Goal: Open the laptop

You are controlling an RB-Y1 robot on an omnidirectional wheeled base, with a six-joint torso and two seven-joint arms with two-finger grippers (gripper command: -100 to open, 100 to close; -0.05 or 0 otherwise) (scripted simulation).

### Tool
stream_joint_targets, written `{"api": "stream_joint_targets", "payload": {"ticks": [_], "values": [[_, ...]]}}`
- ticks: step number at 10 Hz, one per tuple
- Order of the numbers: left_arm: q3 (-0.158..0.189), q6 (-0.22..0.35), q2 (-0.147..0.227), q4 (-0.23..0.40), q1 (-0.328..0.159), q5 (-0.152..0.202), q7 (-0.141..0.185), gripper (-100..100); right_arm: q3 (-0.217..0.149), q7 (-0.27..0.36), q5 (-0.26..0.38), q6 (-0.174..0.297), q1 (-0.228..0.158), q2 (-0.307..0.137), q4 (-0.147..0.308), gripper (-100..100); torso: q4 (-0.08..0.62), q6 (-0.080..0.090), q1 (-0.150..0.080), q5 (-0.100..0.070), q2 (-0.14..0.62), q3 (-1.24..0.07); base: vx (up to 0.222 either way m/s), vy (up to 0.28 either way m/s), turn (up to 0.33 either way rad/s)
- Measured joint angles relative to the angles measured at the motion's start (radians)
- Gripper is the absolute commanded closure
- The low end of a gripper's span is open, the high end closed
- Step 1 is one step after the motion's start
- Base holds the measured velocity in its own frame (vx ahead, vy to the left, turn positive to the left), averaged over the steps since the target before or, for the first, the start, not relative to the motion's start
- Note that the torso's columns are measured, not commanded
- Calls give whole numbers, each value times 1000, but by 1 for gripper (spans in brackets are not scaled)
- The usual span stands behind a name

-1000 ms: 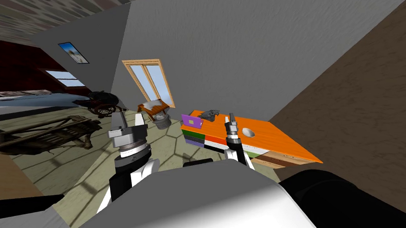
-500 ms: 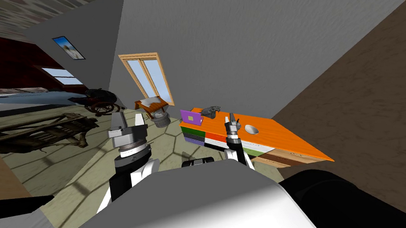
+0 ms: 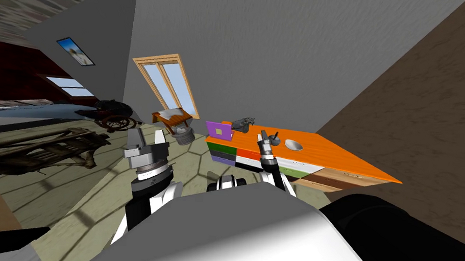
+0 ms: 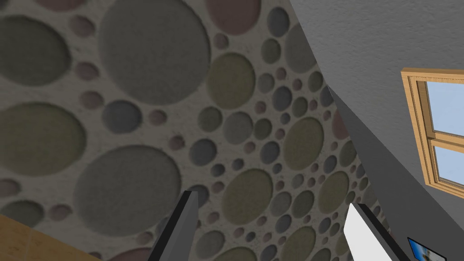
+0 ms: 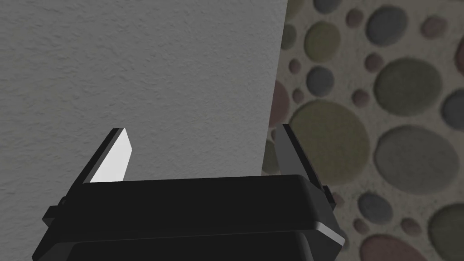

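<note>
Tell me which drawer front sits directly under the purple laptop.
The dark green front at the end of the cabinet, right below the laptop; beside it is an orange-red front, beneath it a purple front.

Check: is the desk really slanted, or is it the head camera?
Head view: the camera's; window, orange desk and laptop share one tilt. Left wrist view: even light, no glare. Right wrist view: right gripper, one finger bright, the other shaded.

Unidentifiable grey object point(image 3: 242, 124) beside laptop point(image 3: 219, 130)

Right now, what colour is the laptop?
The laptop is purple, with a yellow-green square on it; best in the head view.
</note>
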Motion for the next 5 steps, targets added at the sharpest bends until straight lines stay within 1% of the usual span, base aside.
{"api": "stream_joint_targets", "payload": {"ticks": [2,5], "values": [[0,0,0,0,0,0,0,0,-20,29,27,0,6,-45,14,-100,1,0,-1,0,2,0,83,153,-17],[0,0,0,0,0,0,0,0,-70,87,86,25,8,-95,25,-100,1,0,-2,-1,1,-1,128,196,-28]]}}
